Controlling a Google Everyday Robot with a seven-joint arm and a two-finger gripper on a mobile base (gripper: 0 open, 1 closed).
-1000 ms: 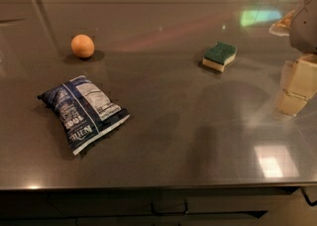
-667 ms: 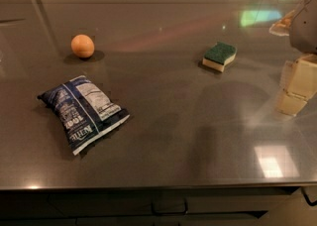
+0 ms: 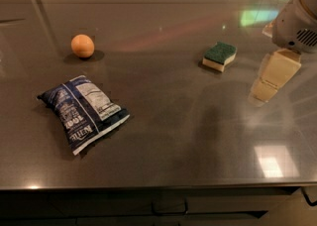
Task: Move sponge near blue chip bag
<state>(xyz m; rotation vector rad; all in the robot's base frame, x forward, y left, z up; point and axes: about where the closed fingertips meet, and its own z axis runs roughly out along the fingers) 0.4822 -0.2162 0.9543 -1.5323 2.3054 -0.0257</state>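
Where grey counter [image 3: 173,136] gleams, tool [image 3: 270,79] at right edge

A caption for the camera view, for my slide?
Gripper beside sponge on steel counter; blue chip bag, orange farther off.

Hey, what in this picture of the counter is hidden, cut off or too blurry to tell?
- Camera view: the gripper hangs right of the sponge; the arm above it is cut off by the right edge.
- Print on the chip bag: too blurred to read.
- The orange round thing: fruit or ball, unclear.
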